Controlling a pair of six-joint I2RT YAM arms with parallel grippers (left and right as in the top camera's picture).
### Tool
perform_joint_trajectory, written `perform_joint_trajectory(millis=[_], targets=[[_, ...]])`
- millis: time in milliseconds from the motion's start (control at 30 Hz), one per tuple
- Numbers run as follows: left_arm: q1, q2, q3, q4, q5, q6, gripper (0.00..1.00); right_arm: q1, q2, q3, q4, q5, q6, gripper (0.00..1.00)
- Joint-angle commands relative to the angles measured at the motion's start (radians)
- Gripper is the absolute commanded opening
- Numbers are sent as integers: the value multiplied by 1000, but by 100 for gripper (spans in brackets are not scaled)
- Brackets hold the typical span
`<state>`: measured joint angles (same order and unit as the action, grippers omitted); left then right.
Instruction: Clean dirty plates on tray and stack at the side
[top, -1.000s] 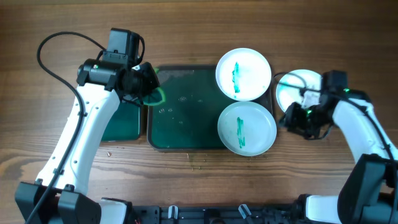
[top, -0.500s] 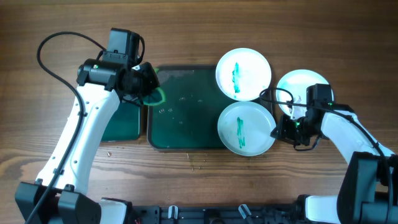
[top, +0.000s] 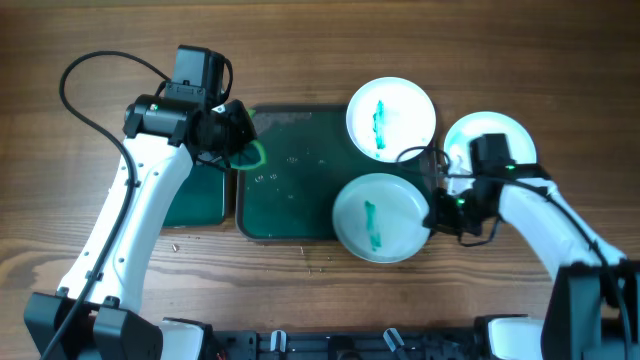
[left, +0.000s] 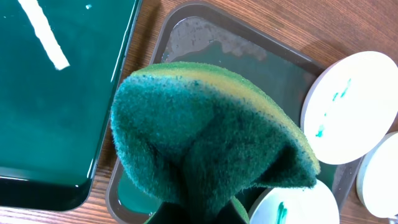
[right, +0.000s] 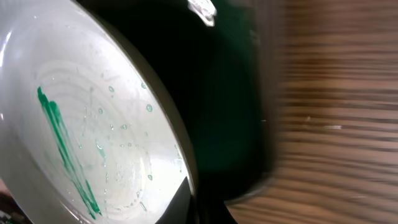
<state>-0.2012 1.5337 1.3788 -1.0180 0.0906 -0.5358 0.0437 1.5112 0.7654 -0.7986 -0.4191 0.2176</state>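
The left pincer had not shifted over the last second. It hung with its jaws closed on the folded green-and-yellow sponge, above the far-left corner of the large dark green rectangular tray. The smaller, narrow green tray lay just to its left and nearer the front. Wet beads dotted the big tray's bare floor to the right of that pincer.

The change was all on the right. A second earlier the right pincer stood beside the clean round white plate on the wooden surface, clear of the tray. It had since swung in leftwards and appeared clamped on the right rim of the nearer streaked white plate. That plate had gone with it, moving left and toward the front, so that it overhung the tray's front rim. In the wrist view it sat tilted, its teal streak unwiped and the tray's dark floor behind it. The farther streaked white plate had stayed at the tray's back-right corner, beyond the right pincer. The clean plate lay partly hidden under the right arm, just behind and to the right of that pincer.

My reading was that one plate was finished and set aside, the second was being brought toward the sponge, and its wiping had yet to start.
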Motion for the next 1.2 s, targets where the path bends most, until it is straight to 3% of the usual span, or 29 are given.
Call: perform_joint_trajectory(millis=[0, 167, 467, 633, 800, 867, 1033, 1167], targets=[[-6, 5, -6, 3, -13, 5, 4, 191, -109, 100, 30, 85, 270, 4], [-6, 5, -6, 4, -14, 5, 4, 404, -58, 161, 166, 332, 547, 4], [-6, 5, -6, 3, -14, 5, 4, 531, 277, 346, 241, 354, 630, 4], [-6, 5, -6, 4, -14, 5, 4, 545, 292, 346, 267, 306, 554, 5], [-6, 5, -6, 4, -14, 5, 4, 527, 294, 346, 281, 260, 457, 21], [-6, 6, -6, 4, -14, 5, 4, 509, 301, 346, 293, 214, 407, 23], [-6, 6, -7, 4, -14, 5, 4, 457, 370, 346, 370, 77, 229, 23], [-6, 21, -9, 3, -14, 5, 4, 426, 414, 346, 410, 42, 227, 17]])
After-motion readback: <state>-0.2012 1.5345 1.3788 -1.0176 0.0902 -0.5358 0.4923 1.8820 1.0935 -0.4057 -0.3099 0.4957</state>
